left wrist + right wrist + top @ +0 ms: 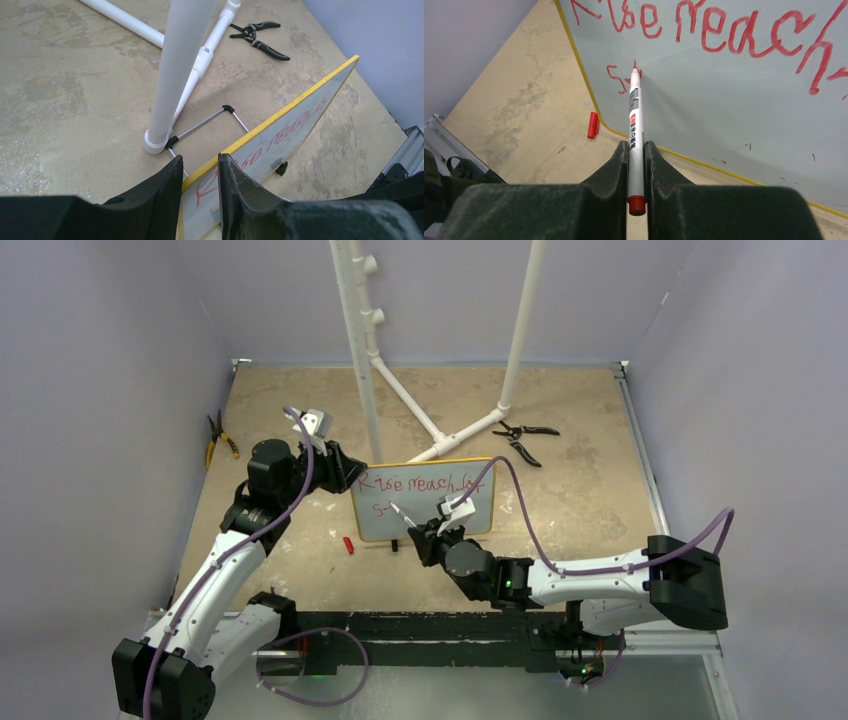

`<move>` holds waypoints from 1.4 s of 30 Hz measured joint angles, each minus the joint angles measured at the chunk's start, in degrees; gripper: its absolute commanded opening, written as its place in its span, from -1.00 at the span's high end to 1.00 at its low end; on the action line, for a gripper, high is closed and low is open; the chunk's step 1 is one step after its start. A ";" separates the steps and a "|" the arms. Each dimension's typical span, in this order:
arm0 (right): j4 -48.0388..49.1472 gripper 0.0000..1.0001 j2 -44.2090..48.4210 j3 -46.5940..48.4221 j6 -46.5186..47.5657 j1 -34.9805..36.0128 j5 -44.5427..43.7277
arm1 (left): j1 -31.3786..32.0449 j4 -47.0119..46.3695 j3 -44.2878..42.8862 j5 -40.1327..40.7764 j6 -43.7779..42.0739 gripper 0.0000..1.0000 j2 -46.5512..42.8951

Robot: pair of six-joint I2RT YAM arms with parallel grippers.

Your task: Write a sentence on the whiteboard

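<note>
Yellow-edged whiteboard (478,512) in left hand (200,160), marker (635,125) tip touching (lower right bare)

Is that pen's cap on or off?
Off. The pen shows a bare tip at the whiteboard, and a small red cap lies on the table beside it.
</note>
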State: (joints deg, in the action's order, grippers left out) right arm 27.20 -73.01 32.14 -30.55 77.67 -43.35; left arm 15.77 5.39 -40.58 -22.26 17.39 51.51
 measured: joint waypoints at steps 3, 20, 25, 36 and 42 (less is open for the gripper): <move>-0.63 1.00 -0.63 0.02 -0.98 0.00 0.72 | 0.00 0.00 0.00 -0.02 0.00 0.39 0.00; -4.17 1.00 -1.62 0.02 -4.72 0.00 2.60 | 0.00 -0.02 0.00 -0.02 0.00 0.39 0.00; -5.14 1.00 -1.64 0.02 -5.53 0.00 2.82 | 0.00 -0.02 0.00 -0.02 0.00 0.39 0.00; -7.58 1.00 -1.07 0.02 -6.60 0.04 2.82 | 0.00 -0.02 0.00 -0.02 0.00 0.40 0.00; -8.41 1.00 0.04 0.02 -6.23 0.04 2.43 | 0.00 0.00 0.00 0.00 0.00 0.39 0.00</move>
State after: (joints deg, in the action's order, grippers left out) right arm 18.79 -72.97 32.16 -36.77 77.71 -40.93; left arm 15.77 5.39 -40.58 -22.26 17.39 51.51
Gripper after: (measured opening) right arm 0.132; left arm 0.302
